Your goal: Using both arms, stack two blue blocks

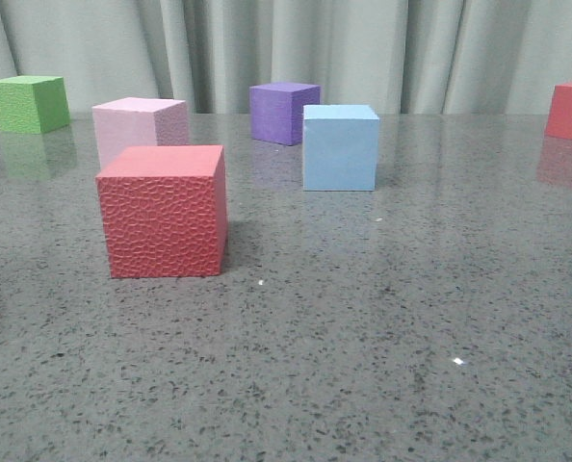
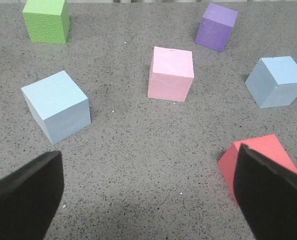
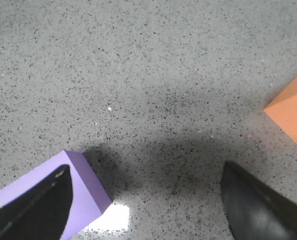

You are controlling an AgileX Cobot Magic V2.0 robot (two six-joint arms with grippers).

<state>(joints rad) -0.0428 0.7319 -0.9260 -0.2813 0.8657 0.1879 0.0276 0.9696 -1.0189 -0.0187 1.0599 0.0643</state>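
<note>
Nothing is gripped yet, so the task looks to be at its approach step. The left gripper (image 2: pixel 148 192) hangs spread and empty above the table (image 2: pixel 138 150), with one blue block (image 2: pixel 57 106) near its left finger and the second blue block (image 2: pixel 278 81) to the right of the pink cube (image 2: pixel 171 73); both are pale, matte, sharp-edged. The right gripper (image 3: pixel 143 200), likewise spread and empty, sees neither and would need to travel to one.

I see a bumpy red cube (image 1: pixel 162 212) near me on the gray table (image 1: pixel 363 327), a pink cube (image 1: pixel 139 129) behind it, a green cube (image 1: pixel 29 103) far left, and a purple cube (image 1: pixel 283 112) far back.
</note>
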